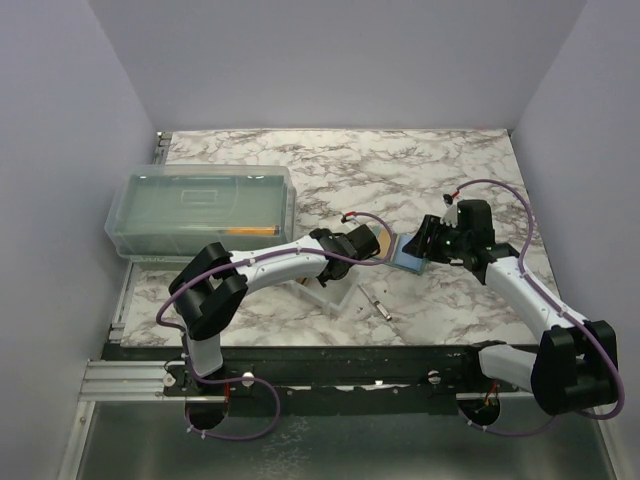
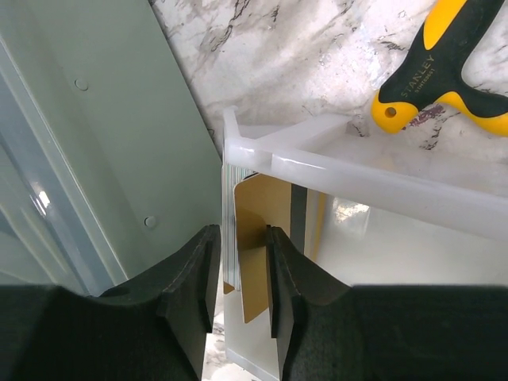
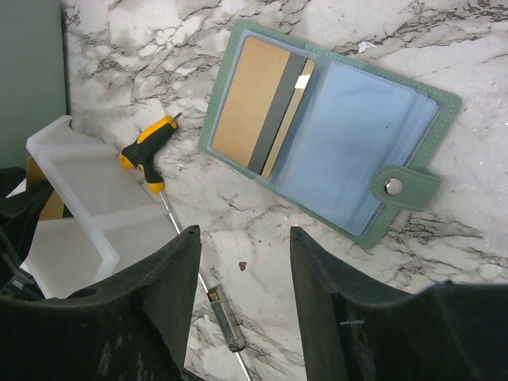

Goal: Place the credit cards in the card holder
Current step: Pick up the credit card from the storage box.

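Left end effector (image 2: pixel 240 238) is reaching down into the small clear plastic tray (image 2: pixel 373 178). Its jaws are standing narrowly apart around an upright gold credit card with a dark stripe (image 2: pixel 258 230). One finger seems to be sitting outside the tray wall and the other inside, and I cannot tell whether they are already pinching the card. Right end effector (image 3: pixel 244 238) is hovering open and empty just above the sage-green folding card holder (image 3: pixel 333 119). The holder is lying spread open on the marble-patterned counter (image 3: pixel 317 24), right of the tray and near the centre of the scene, with its pale blue sleeves facing up.

Judging from this, the step in hand is picking the next card out of the tray. The next move is calling for a firm pinch on that one card alone and a straight lift clear of the tray wall. After that come a carry to the right and a slide into a free sleeve, probably with the right end effector steadying the holder.

Counting:
- two end effectors
- one card holder
- one gold striped card (image 3: pixel 262 111) already sitting in its left sleeve
- one gold card between the left jaws, with thin edges of further cards (image 2: pixel 228 214) beside it, too tightly packed to count
- one tray
- one yellow-and-black-handled tool (image 3: pixel 147 151) lying between tray and holder
- one large translucent lidded box (image 1: pixel 200 210) at the far left
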